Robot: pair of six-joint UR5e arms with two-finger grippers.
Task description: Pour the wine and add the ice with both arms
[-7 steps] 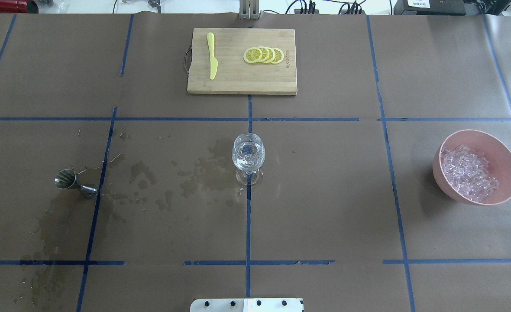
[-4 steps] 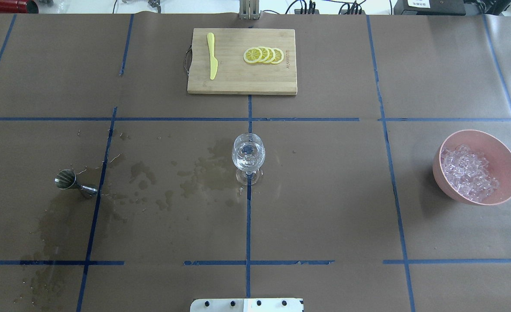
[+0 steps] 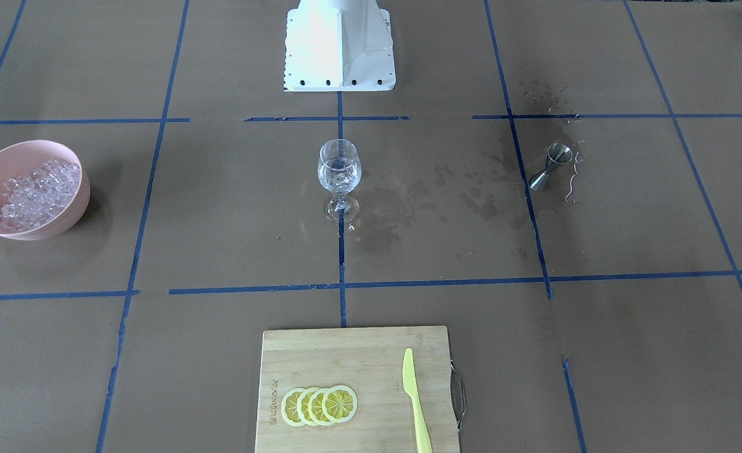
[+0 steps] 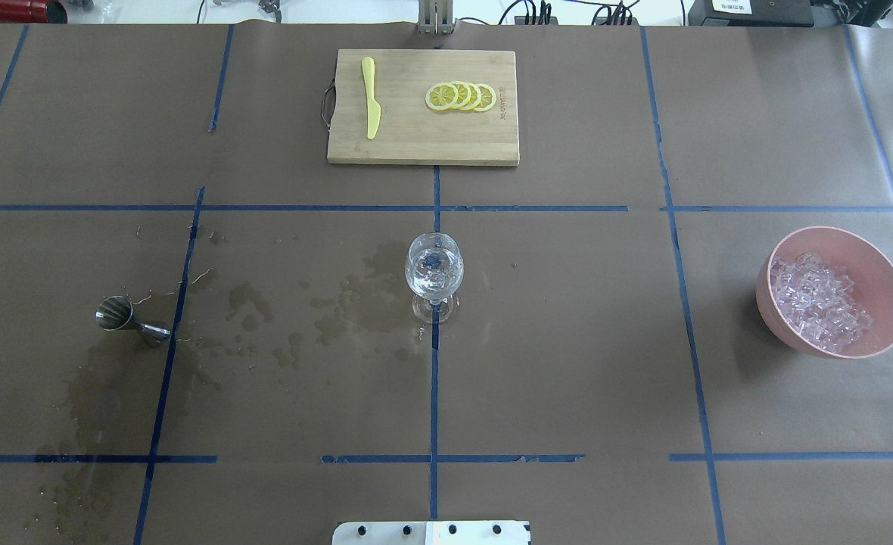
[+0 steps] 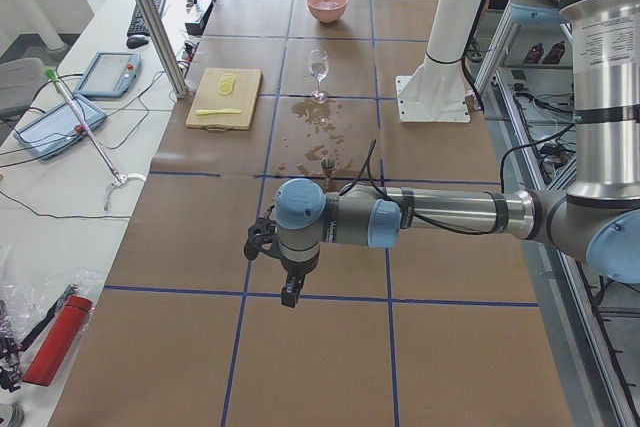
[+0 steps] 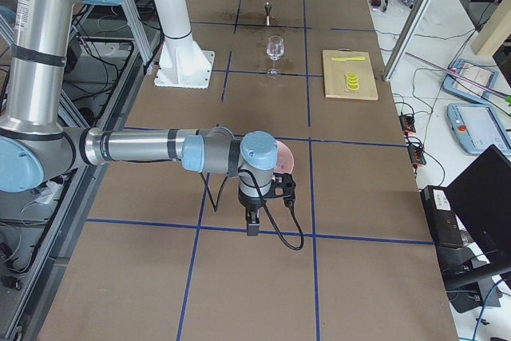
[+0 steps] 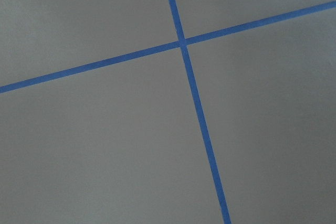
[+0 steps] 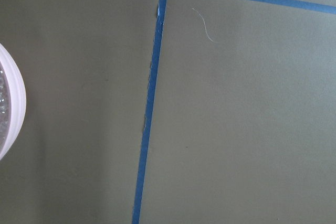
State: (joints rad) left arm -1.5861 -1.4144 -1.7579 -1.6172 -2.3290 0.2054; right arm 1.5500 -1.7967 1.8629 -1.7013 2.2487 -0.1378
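Observation:
A clear stemmed wine glass (image 4: pixel 434 272) stands upright at the table's centre, also in the front-facing view (image 3: pixel 339 173). Its bowl seems to hold a little clear wine; I cannot tell whether any ice is in it. The ice (image 4: pixel 817 303) is a heap of small clear cubes in a pink bowl (image 4: pixel 889 280) at the right. A steel jigger (image 4: pixel 125 318) stands at the left. My left gripper (image 5: pixel 290 295) hangs above bare paper, far out past the jigger. My right gripper (image 6: pixel 252 227) hangs just beyond the bowl. I cannot tell whether either is open or shut.
A wooden cutting board (image 4: pixel 422 147) with a yellow knife (image 4: pixel 371 98) and lemon slices (image 4: pixel 462 97) lies at the far centre. Dark wet stains (image 4: pixel 340 310) spread between jigger and glass. The white robot base (image 3: pixel 338 44) is at the near edge. The bowl's rim (image 8: pixel 10 108) shows in the right wrist view.

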